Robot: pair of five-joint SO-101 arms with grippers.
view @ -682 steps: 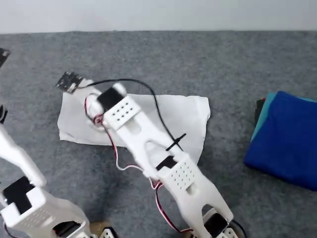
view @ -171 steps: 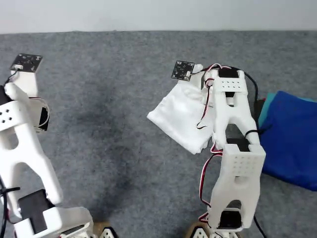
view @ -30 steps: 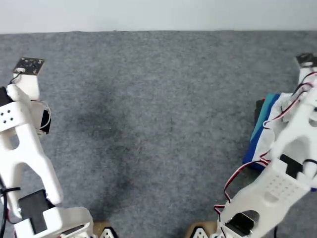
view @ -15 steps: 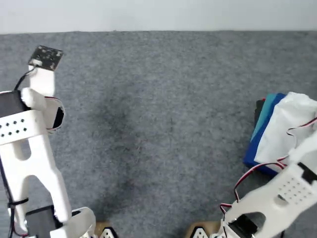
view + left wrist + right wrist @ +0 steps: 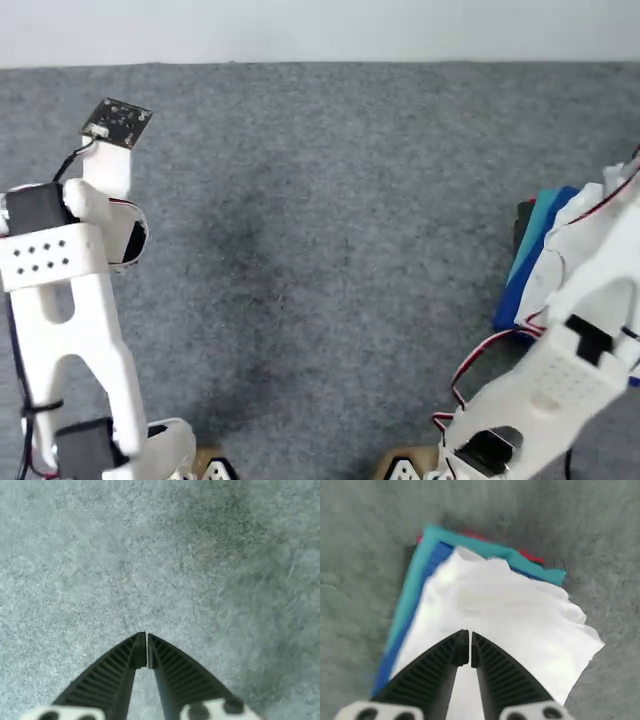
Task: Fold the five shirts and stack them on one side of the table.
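Both sets of jaws pressed shut, white shirt topping the pile on the right.

My right jaws hang tips together, gripping nothing, directly over the white shirt (image 5: 510, 610); they do not touch it. The white shirt lies on top of the stack, its edges a little rumpled, with a blue shirt (image 5: 434, 560) under it, a teal shirt (image 5: 412, 587) below that, and a sliver of red shirt (image 5: 532, 558) peeking out at one edge. In the high view my right arm (image 5: 565, 375) leans across that stack at the right side of the grey tabletop (image 5: 330, 200). My left jaws are closed too, empty, over bare tabletop, and my left arm (image 5: 75, 300) stands at the left side, well apart from the shirts.
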